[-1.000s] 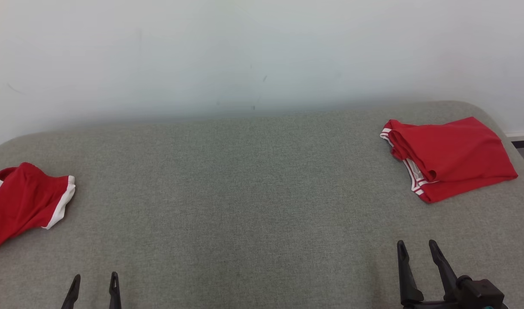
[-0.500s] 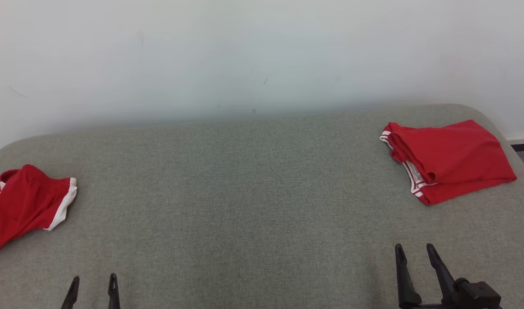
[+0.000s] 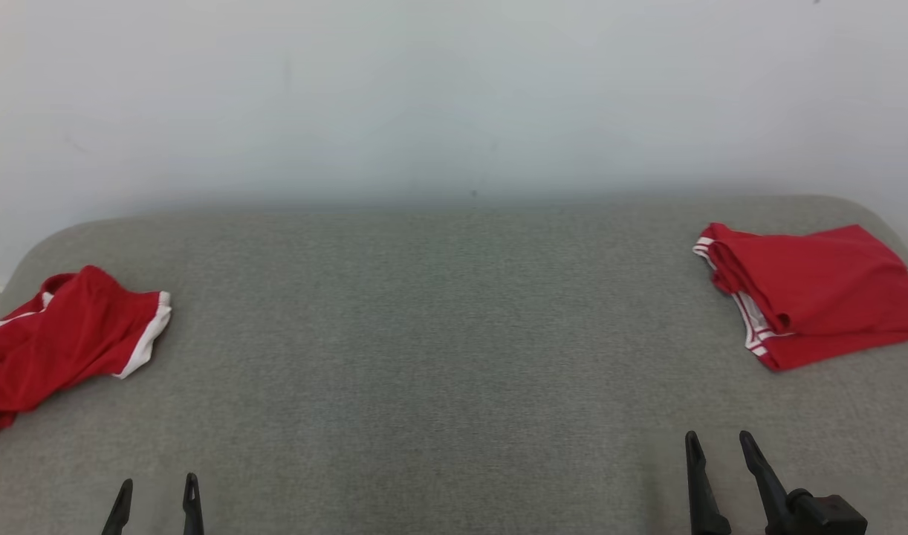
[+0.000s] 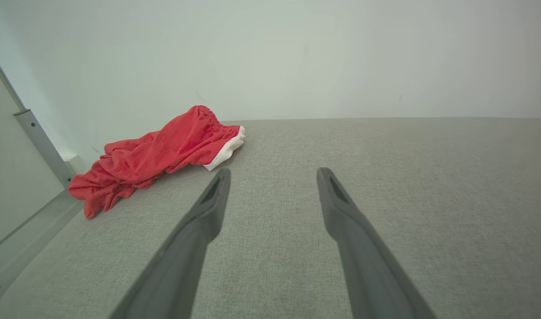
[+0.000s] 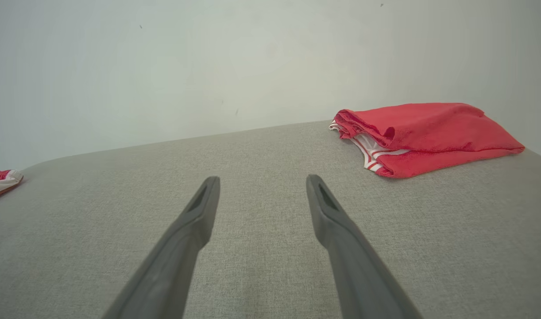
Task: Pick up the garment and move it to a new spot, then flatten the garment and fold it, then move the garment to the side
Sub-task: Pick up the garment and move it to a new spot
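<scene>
On the grey padded surface (image 3: 454, 334), two red pieces lie well apart: a crumpled red garment (image 3: 60, 338) at the far left edge and a folded red garment (image 3: 818, 293) at the far right, toward the back. Crumpled one: bunched up, white hem band facing the middle, its other end trailing to the surface's left edge. Folded one: flat stack, red-and-white striped trim along the side facing centre.

Left gripper (image 3: 157, 483) sits low at the near edge, left side. Its fingers are spread with nothing between them, tips over bare fabric, near the crumpled garment but not touching. Right gripper (image 3: 718, 438) is at the near edge, right side — jaws apart too, empty, clear of the folded garment.

Plain pale wall (image 3: 454, 96) behind. The left wrist view shows a slanted pale rail (image 4: 40, 137) beside the surface's left end.
</scene>
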Robot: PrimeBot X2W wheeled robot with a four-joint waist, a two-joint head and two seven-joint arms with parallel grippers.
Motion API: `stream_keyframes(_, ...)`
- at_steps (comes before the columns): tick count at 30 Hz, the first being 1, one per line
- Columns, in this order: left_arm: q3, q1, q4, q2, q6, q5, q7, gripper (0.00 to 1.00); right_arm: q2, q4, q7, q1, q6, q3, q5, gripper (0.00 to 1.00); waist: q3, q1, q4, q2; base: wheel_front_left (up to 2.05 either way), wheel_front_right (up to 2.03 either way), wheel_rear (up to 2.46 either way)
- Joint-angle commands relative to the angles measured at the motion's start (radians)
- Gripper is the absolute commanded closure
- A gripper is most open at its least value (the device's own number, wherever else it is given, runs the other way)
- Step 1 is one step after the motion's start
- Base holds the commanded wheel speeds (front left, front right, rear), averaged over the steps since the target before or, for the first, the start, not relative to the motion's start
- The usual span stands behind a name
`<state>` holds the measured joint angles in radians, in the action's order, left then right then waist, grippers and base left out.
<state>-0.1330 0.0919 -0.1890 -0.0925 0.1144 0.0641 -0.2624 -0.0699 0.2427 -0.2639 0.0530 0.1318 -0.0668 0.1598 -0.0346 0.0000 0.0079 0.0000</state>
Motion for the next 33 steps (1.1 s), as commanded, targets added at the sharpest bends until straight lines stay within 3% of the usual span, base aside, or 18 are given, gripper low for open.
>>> stream_keyframes(1, -0.003, -0.005, -0.003, -0.003, -0.003, 0.001, -0.003, 0.0, 0.006, -0.002, 0.0, 0.012, -0.003, 0.003, 0.005, 0.0, -0.001, 0.0, 0.044, 0.0, 0.0, 0.0, 0.0)
stream_keyframes(22, -0.034, 0.021, -0.013, -0.025, -0.018, 0.019, -0.003, 0.0, 0.018, 0.008, 0.0, 0.026, -0.003, 0.011, 0.013, 0.0, -0.006, 0.0, 0.351, 0.0, 0.0, 0.0, 0.0)
stream_keyframes(33, -0.047, 0.027, -0.013, -0.034, -0.025, 0.027, -0.003, 0.0, 0.019, 0.013, 0.0, 0.022, -0.003, 0.021, 0.012, 0.0, -0.006, 0.0, 0.452, 0.0, 0.0, 0.0, 0.0)
